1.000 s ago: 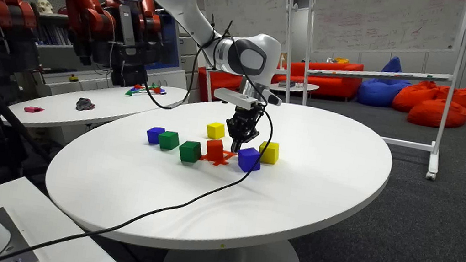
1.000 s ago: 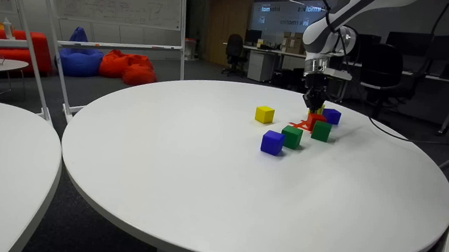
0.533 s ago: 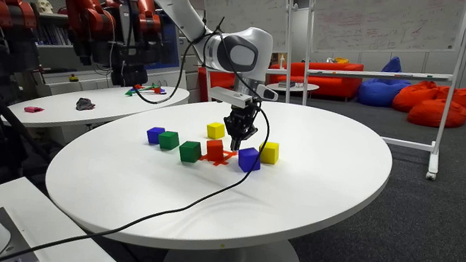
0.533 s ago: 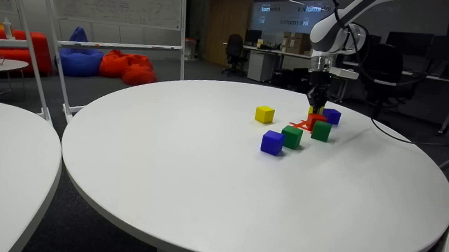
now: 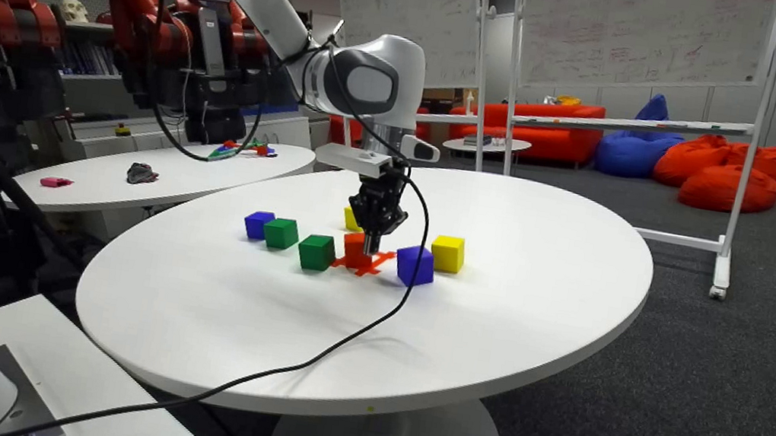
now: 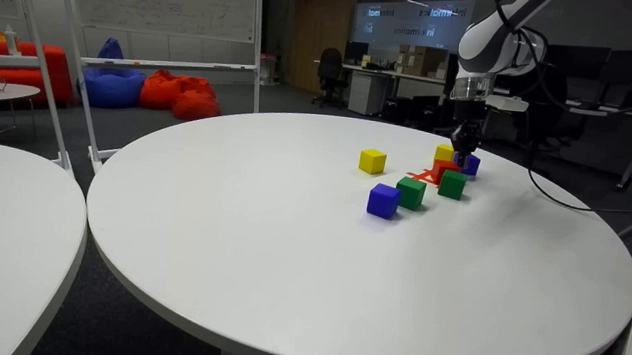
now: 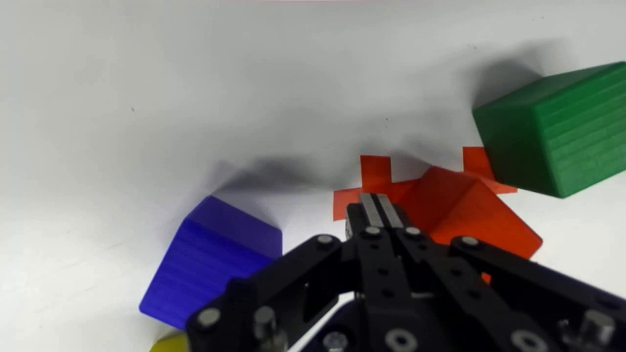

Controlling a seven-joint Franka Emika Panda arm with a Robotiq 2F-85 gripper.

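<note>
Gripper (image 7: 379, 203) closed up, empty, low beside the red cube (image 7: 489, 220).
Fingertips (image 7: 370, 209) together; can't tell if they touch it. I'd lift clear before spreading the jaws or shifting sideways, else the red cube likely gets nudged over the red tape (image 7: 375, 171). Green cube (image 7: 582, 132) crowds its far side; blue cube (image 7: 210, 264) opposite, a yellow cube (image 7: 171, 344) beyond. Mind the slack cable (image 5: 301, 366).
</note>
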